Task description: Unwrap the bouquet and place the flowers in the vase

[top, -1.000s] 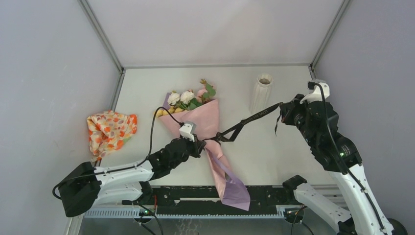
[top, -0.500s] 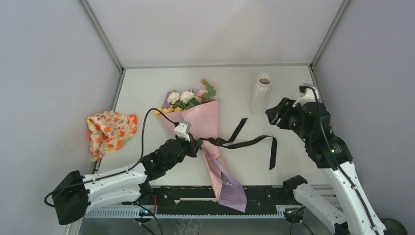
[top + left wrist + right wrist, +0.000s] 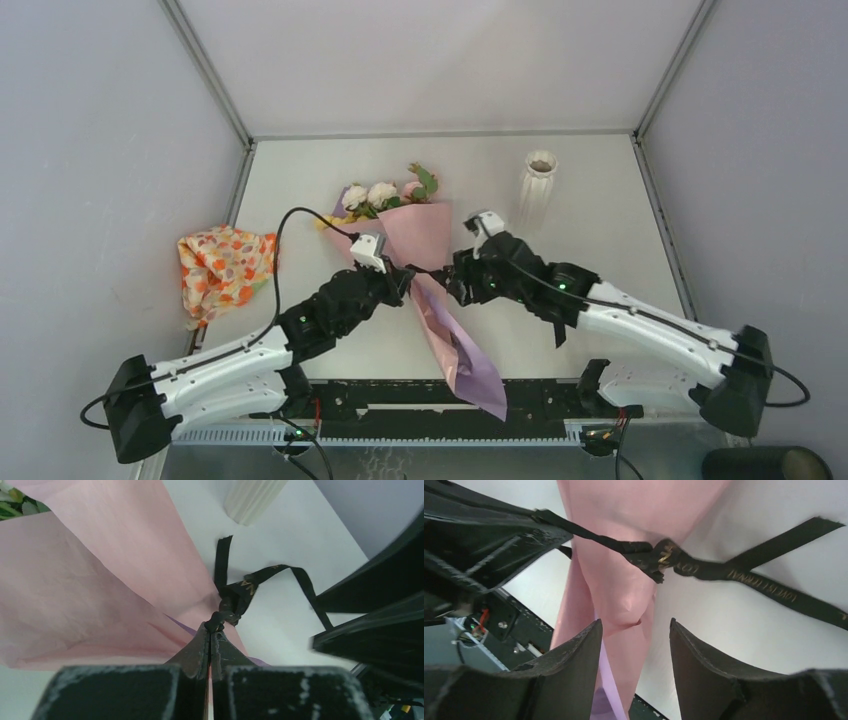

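Observation:
The bouquet [image 3: 425, 235], a cone of pink and lilac paper, lies mid-table with its flowers [image 3: 378, 196] pointing to the far side. My left gripper [image 3: 405, 285] is shut on the black ribbon [image 3: 242, 591] right at its knot, as the left wrist view shows at the gripper's tips [image 3: 214, 629]. Just right of that knot my right gripper [image 3: 455, 287] stands open. In its own view the right gripper [image 3: 635, 623] hangs a little short of the ribbon [image 3: 684, 568], holding nothing. The white ribbed vase [image 3: 538, 186] stands at the back right.
An orange floral cloth [image 3: 226, 268] lies crumpled at the table's left edge. The bouquet's lilac tail [image 3: 472, 372] hangs over the near edge onto the black rail. A loose ribbon end [image 3: 559, 334] shows under my right arm.
My right gripper let go of the ribbon end and opened. That arm swung from beside the vase to the knot at mid-table. The ribbon went slack. My left gripper kept its hold.

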`<state>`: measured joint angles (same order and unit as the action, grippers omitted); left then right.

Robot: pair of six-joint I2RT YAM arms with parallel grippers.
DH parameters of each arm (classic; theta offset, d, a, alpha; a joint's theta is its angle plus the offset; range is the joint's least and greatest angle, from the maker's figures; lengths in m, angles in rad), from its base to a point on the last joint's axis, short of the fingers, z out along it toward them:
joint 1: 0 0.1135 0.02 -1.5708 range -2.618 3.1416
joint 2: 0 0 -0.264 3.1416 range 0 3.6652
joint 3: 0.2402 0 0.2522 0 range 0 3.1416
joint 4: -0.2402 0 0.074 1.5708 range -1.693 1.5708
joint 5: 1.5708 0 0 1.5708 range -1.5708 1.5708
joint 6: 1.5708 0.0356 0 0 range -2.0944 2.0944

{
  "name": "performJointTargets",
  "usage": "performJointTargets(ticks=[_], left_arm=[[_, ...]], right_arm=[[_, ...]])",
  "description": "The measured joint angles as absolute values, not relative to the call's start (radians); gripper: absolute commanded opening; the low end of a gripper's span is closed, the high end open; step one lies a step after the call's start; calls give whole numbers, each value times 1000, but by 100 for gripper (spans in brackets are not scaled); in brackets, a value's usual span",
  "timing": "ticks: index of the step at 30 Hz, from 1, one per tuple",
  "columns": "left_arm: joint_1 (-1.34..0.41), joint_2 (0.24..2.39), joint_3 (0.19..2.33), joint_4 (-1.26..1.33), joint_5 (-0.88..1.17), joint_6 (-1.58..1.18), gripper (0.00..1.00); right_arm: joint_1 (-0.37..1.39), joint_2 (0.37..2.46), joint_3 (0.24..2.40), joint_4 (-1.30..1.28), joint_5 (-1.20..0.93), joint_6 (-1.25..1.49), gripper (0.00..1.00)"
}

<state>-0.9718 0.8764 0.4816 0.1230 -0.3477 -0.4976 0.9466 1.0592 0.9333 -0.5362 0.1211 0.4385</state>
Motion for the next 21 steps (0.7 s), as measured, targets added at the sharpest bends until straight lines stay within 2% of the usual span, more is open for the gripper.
performJointTargets(ticks=[5, 21], left_arm=[[-972, 842, 498, 92, -348, -498, 0], [-972, 753, 498, 12, -382, -509, 0]], right_arm=[[991, 1218, 932, -456, 167, 440, 60], [979, 1522, 1046, -280, 169, 439, 59]])
